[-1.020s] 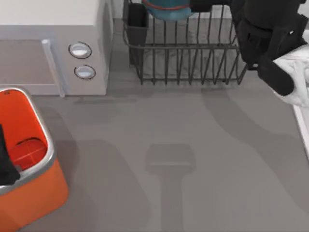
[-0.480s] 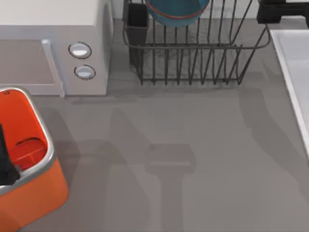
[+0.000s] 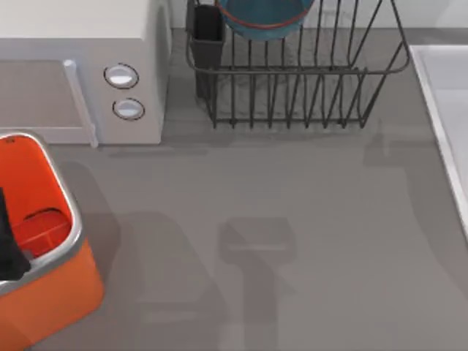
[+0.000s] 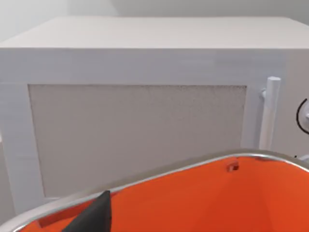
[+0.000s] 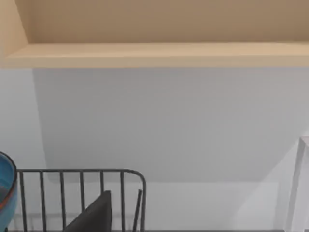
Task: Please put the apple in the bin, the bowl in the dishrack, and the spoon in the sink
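Note:
The blue-teal bowl (image 3: 267,14) with its reddish rim rests inside the dark wire dishrack (image 3: 292,88) at the back; its edge (image 5: 5,193) and the dishrack bars (image 5: 82,188) also appear in the right wrist view. The orange bin (image 3: 69,219) stands at the front left, and a rounded red shape (image 3: 42,225) that looks like the apple lies on its floor. A dark part of my left gripper (image 3: 9,241) hangs over the bin's left side, seen above the bin's orange inside (image 4: 193,203). My right gripper (image 5: 96,215) is drawn back from the rack, out of the top view. The white sink (image 3: 431,80) lies at the right. The spoon is out of view.
A white microwave (image 3: 73,44) with two round knobs stands at the back left, right behind the bin (image 4: 145,121). A dark square cutlery cup (image 3: 208,33) sits at the dishrack's left corner. Bare grey tabletop (image 3: 256,219) spreads between bin, rack and sink.
My right arm has drawn away from the rack and sink and left the top view, uncovering the rack's right end. The left arm and bin have not moved.

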